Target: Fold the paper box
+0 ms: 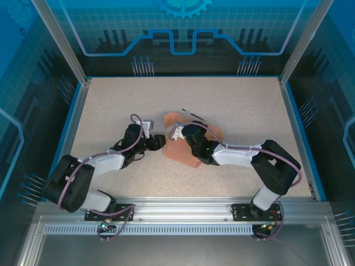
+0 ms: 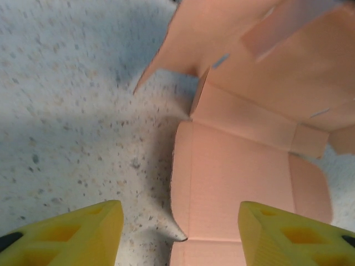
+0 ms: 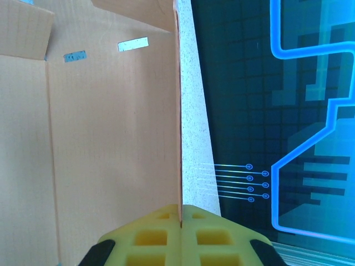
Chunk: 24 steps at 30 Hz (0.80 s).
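Observation:
The salmon-pink paper box (image 1: 178,151) lies partly unfolded at the table's middle, some panels flat and others raised. My right gripper (image 1: 187,134) is shut on the edge of an upright panel (image 3: 111,138), which is pinched between its yellow fingers (image 3: 161,235). My left gripper (image 1: 161,141) stands open just left of the box. Its yellow fingertips (image 2: 72,233) straddle a flat panel (image 2: 238,188) and bare table, touching nothing. Creases, notched flaps and small slots (image 3: 133,44) show on the sheet.
A thin dark stick (image 1: 192,114) lies just behind the box. The speckled table (image 1: 244,105) is bordered by a blue rim and aluminium posts (image 1: 61,41). Open table lies at the back and far right.

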Available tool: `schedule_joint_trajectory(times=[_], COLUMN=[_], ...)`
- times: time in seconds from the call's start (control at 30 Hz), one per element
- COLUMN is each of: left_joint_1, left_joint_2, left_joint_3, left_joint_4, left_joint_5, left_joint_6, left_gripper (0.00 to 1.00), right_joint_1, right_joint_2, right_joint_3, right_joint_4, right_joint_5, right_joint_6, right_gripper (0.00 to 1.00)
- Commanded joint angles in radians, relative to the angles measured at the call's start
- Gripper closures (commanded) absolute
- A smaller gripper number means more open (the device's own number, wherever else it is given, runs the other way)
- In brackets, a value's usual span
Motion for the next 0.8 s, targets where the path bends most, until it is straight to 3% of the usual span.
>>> schedule_joint_trajectory(times=[0.0,0.2,0.33,0.53,0.77], left_joint_1=[-0.031,-0.059,-0.069,-0.069,-0.069], left_joint_2=[0.081,0.193,0.241,0.284,0.313], left_joint_3=[0.035,0.083,0.091,0.113,0.126], left_joint_4=[0.042,0.098,0.137,0.157,0.185], left_joint_5=[-0.030,-0.021,-0.020,-0.014,-0.022], left_joint_6=[0.036,0.040,0.024,0.005,-0.018], left_gripper=[0.44,0.53,0.64,0.79,0.90], right_joint_1=[-0.014,-0.021,-0.022,-0.012,0.026], right_joint_2=[-0.012,-0.030,-0.034,-0.035,-0.014], right_joint_3=[0.042,0.042,0.042,0.032,0.011], right_joint_4=[-0.009,-0.031,-0.036,-0.046,-0.047], right_joint_5=[-0.013,-0.023,-0.021,-0.014,0.019], right_joint_6=[0.037,0.051,0.051,0.056,0.052], right_gripper=[1.00,1.00,1.00,1.00,1.00])
